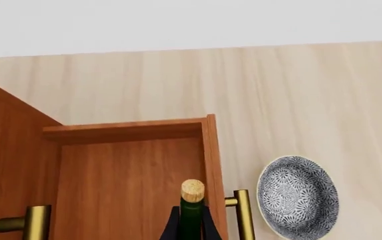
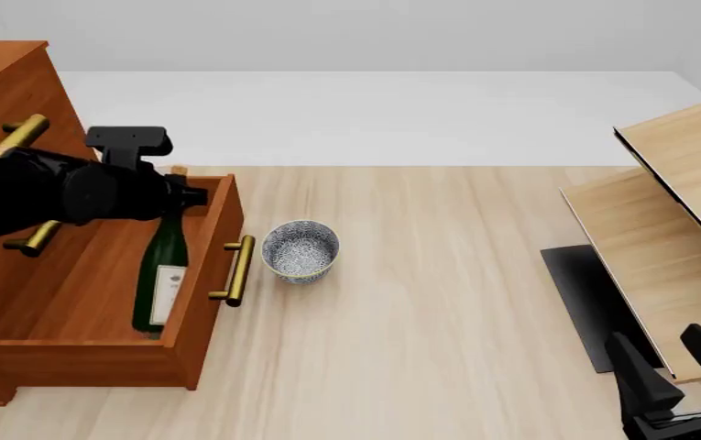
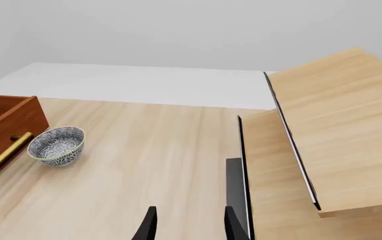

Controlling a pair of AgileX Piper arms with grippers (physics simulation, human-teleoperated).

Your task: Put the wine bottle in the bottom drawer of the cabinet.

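A: Far left of the front frame: the cabinet [image 2: 2, 82] is seen, reddish-brown, with brass bar handles on its upper fronts. The bottom drawer [image 2: 197, 312] is pulled out onto the worktop [image 2: 448, 302], its single brass handle [image 2: 234, 270] facing right.

B: And the wine bottle [image 2: 160, 275]?

A: It is noted inside that drawer, label near its base, base toward the lower edge of the frame, neck running up under the left arm. Whether the base rests on the drawer floor cannot be told.

B: The left pincer [image 1: 191, 222]?

A: It is seen at the end of the arm in the front view. In the left wrist view its dark fingers [image 1: 171, 227] are seen pressed against both sides of the green neck, the tan cork [image 1: 192, 190] standing clear beyond them.

B: Moving right?

A: A grey patterned bowl [image 2: 300, 249] is recorded on the worktop just beside the drawer handle, not touching it. Pale light-wood panels [image 2: 680, 211] fill the right edge, with a dark flat slab [image 2: 588, 293] beneath them.

B: The right pincer [image 3: 187, 225]?

A: It is logged at the lower right corner of the front frame, fingers spread, nothing between them, well apart from the drawer.
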